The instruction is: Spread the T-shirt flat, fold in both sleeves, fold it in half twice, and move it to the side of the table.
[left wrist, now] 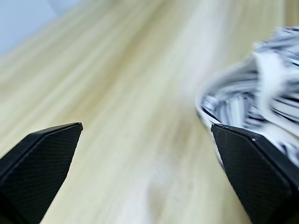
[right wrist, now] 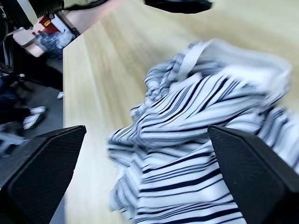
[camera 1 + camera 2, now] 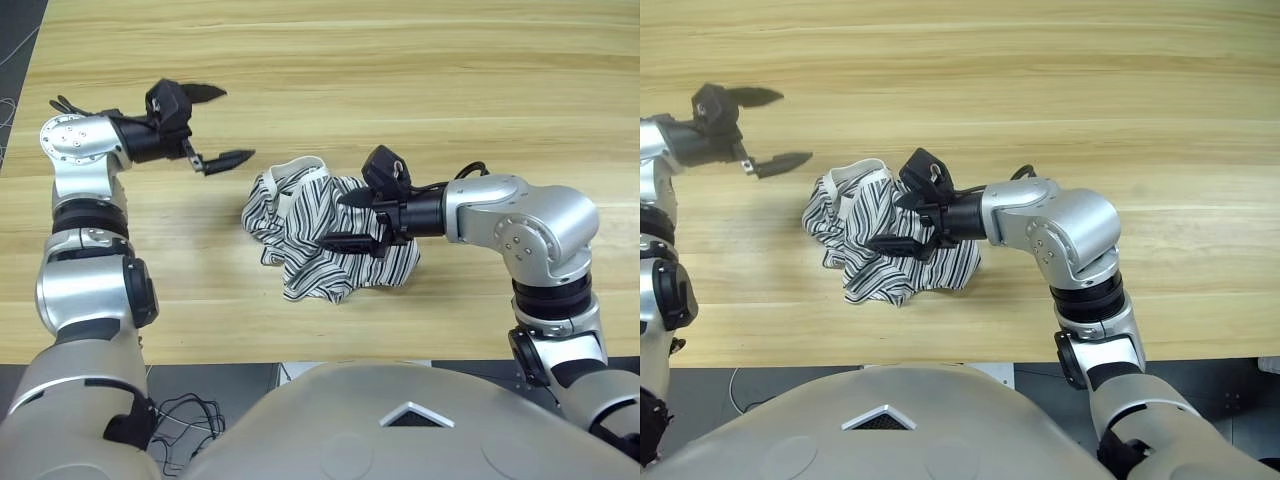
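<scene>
The T-shirt (image 3: 320, 235), white with black stripes, lies crumpled in a heap near the middle of the wooden table (image 3: 400, 80). My right gripper (image 3: 345, 220) hovers open over the heap's right half, one finger above it and one low against the cloth; the wrist view looks down on the stripes (image 2: 187, 135) between its fingers. My left gripper (image 3: 222, 125) is open in the air just left of the heap, nothing between its fingers, with the shirt's collar edge (image 1: 261, 98) close to one finger.
The table runs wide and bare behind and to both sides of the shirt. Its front edge (image 3: 300, 362) lies close below the heap. Dark floor and cables (image 3: 20, 60) show past the far left corner.
</scene>
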Motion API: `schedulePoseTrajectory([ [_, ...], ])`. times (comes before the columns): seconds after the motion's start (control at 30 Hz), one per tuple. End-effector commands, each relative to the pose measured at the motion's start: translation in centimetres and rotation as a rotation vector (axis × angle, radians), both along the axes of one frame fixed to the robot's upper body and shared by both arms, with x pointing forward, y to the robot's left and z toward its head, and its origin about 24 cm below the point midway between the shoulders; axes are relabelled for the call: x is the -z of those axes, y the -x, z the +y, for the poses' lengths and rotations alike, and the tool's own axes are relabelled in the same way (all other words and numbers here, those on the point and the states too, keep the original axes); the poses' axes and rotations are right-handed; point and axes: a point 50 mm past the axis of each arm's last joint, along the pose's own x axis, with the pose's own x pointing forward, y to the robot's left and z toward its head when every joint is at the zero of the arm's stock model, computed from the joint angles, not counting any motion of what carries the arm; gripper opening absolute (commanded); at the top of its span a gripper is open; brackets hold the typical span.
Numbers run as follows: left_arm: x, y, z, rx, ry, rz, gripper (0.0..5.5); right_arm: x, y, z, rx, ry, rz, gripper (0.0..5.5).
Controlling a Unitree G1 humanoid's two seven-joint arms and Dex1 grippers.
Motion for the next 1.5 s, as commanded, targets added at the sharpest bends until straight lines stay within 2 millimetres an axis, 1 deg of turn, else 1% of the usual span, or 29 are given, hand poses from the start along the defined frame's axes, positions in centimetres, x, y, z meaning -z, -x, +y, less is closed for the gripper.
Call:
schedulePoseTrajectory([
  [0.03,-0.5,0.4,0.4,0.055,-0.034,0.057,5.13,0.6,0.1,0.2,0.015,0.010,0.055,4.82],
  [0.13,-0.3,0.9,0.4,0.090,-0.053,0.096,5.13,1.6,0.0,0.2,0.048,0.023,0.108,4.82],
  [0.2,-0.4,1.1,0.3,0.111,-0.046,0.106,4.74,2.0,-0.2,0.1,0.068,0.024,0.126,4.84],
  [0.27,-0.3,1.2,0.1,0.123,-0.033,0.122,4.59,2.4,-0.4,0.1,0.085,0.031,0.134,4.84],
  [0.43,1.0,2.2,-0.2,0.151,-0.040,0.204,4.59,3.0,-1.3,0.2,0.138,0.039,0.143,4.84],
  [0.5,1.5,2.6,-0.6,0.174,-0.017,0.250,4.59,2.9,-1.7,0.6,0.163,0.020,0.148,4.84],
  [0.6,1.8,3.0,-1.1,0.198,0.028,0.302,4.59,2.6,-1.9,1.3,0.168,-0.015,0.151,4.84],
  [0.73,3.0,3.3,-1.2,0.166,0.021,0.360,4.59,2.2,-1.9,2.2,0.161,-0.057,0.157,4.84],
  [0.87,3.4,3.3,-1.1,0.142,0.045,0.379,4.59,2.2,-2.0,2.7,0.156,-0.059,0.159,4.84],
  [1.0,4.7,3.5,-1.5,0.128,0.043,0.424,4.59,2.3,-1.8,2.9,0.141,-0.056,0.158,4.84],
  [1.1,5.2,3.6,-1.7,0.114,0.048,0.450,4.05,2.8,-2.0,2.8,0.153,-0.037,0.153,4.23],
  [1.2,5.9,3.5,-1.8,0.089,0.040,0.467,3.63,3.4,-2.3,2.9,0.165,-0.021,0.149,3.71],
  [1.27,5.9,3.3,-1.9,0.073,0.047,0.467,3.29,3.7,-2.4,2.9,0.172,-0.017,0.154,3.35],
  [1.3,5.9,3.2,-1.9,0.070,0.052,0.467,3.08,3.8,-2.4,3.0,0.172,-0.017,0.156,3.10],
  [1.37,5.6,3.0,-1.7,0.063,0.077,0.464,2.82,3.9,-2.5,3.0,0.173,-0.018,0.158,2.78],
  [1.5,4.4,2.6,-1.1,0.057,0.144,0.445,2.26,4.1,-2.7,3.1,0.181,-0.022,0.158,2.09],
])
